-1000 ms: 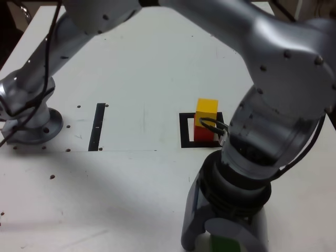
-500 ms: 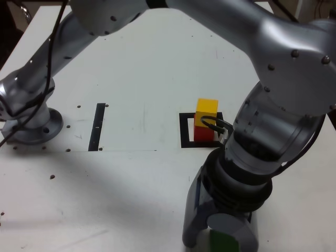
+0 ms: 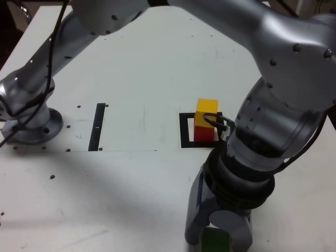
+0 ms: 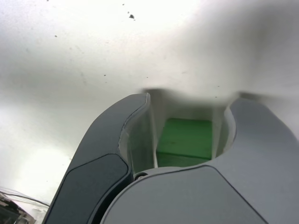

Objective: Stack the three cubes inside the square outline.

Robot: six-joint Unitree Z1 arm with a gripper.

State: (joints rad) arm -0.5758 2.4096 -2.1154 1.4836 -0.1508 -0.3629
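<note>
square outline (image 3: 185, 131) holds yellow cube (image 3: 206, 112) atop red cube (image 3: 203, 134); gripper (image 4: 184, 135) clamps green cube (image 4: 185, 141).

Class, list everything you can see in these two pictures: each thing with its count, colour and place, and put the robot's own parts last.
Yellow cube: one, yellow, on top of the red cube.
Red cube: one, red, inside the square outline, under the yellow one.
Green cube: one, green, between the gripper's jaws at the bottom edge of the exterior view.
Square outline: one, black, right of centre on the table in the exterior view.
Strip: one, black, straight, left of the outline in the exterior view.
Table: one, white, with small dark specks.
Arm: one, silver, arching from its base at the exterior view's left.
Gripper: one, grey, jaws on either side of the green cube.
</note>
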